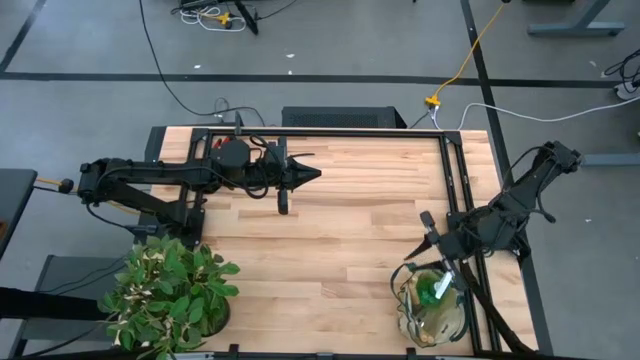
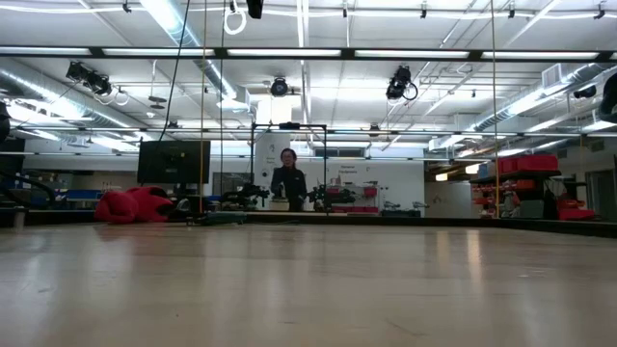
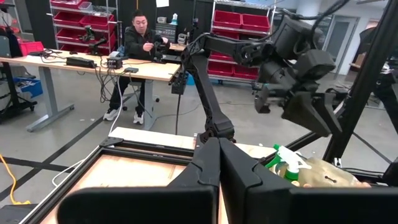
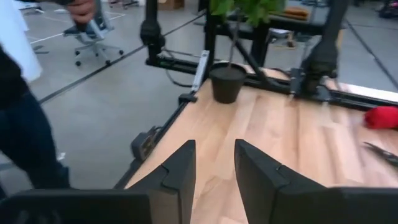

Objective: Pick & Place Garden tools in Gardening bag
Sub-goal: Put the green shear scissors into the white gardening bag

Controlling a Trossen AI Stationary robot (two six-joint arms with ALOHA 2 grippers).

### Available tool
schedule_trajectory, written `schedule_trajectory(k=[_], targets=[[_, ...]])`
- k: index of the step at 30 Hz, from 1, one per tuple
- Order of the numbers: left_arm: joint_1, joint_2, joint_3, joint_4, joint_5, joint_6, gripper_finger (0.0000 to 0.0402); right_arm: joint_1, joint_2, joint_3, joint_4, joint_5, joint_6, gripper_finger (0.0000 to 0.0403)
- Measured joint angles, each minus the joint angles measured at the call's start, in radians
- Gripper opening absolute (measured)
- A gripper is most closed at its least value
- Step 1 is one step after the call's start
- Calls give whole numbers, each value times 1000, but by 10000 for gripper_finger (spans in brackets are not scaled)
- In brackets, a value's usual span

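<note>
A leafy potted plant (image 1: 168,293) sits at the pale plank counter's (image 1: 330,220) left corner. The left end effector (image 1: 312,175) hovers pinched shut, empty. The right end effector (image 1: 425,243), narrowly parted and empty, hangs just above the round beige gardening bag (image 1: 432,308) holding a green-and-white item (image 1: 440,286).

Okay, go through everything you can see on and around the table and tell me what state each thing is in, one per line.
Left gripper: shut, empty, held above the table's far side.
Right gripper: fingers slightly apart, nothing between them, above the bag.
Gardening bag: upright at the table's near right corner, mouth open.
Green-and-white item: standing in the bag, sticking out the top.
Potted plant: upright at the near left corner.
Red gloves: lying on the table.
</note>
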Motion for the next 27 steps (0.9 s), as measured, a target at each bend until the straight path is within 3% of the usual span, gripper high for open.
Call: schedule_trajectory(k=[27], targets=[[0,0,0,0,0,-2,4,-394,-38,7,-67,-1,10,109]])
